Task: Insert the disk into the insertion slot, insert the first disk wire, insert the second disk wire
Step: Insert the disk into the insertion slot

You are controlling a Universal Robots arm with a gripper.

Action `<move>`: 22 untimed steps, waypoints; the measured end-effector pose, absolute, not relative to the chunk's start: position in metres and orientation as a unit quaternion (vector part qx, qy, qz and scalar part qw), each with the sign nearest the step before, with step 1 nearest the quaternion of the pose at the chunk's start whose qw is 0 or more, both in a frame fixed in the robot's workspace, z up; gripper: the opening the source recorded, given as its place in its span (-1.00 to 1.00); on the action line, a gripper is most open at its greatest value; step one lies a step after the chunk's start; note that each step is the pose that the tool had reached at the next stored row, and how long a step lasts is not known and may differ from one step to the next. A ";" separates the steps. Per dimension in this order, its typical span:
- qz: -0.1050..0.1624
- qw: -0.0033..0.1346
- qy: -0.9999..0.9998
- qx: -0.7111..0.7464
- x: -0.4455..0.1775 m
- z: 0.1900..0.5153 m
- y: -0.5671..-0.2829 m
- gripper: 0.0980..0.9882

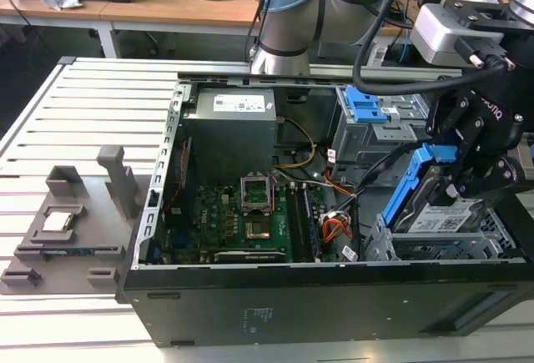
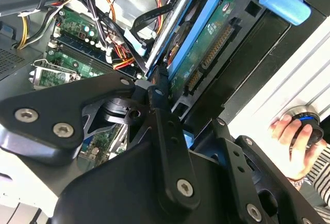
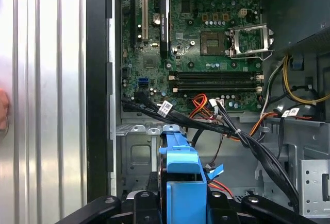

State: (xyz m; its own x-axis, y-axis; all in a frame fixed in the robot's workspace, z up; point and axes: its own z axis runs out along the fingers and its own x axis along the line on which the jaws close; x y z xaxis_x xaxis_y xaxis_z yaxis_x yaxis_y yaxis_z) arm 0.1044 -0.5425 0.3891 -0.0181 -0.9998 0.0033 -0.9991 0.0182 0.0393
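The disk (image 1: pixel 440 213), a silver drive with a white label in a bright blue bracket, hangs tilted over the open computer case at the exterior view's right. My black gripper (image 1: pixel 469 171) is shut on it from above. In the second wrist view the disk's green circuit side (image 2: pixel 206 44) faces the camera, and one black finger (image 2: pixel 164 121) presses on its edge. In the first wrist view the blue bracket (image 3: pixel 180 180) sits between the jaws. The insertion slot (image 1: pixel 455 248), a low grey metal bay, lies just under the disk. Loose black and orange wires (image 3: pixel 206 123) cross the case beside it.
A taller grey cage with a blue clip (image 1: pixel 365 104) stands behind the slot. The power supply (image 1: pixel 229 129) and the motherboard (image 1: pixel 242 221) take up the case's middle. A grey fixture (image 1: pixel 71 217) lies on the slatted table. A person's hand (image 2: pixel 291 141) holds a dark device beside the case.
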 end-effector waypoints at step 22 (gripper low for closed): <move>-0.013 0.015 -0.713 0.701 0.104 0.389 -0.542 -0.98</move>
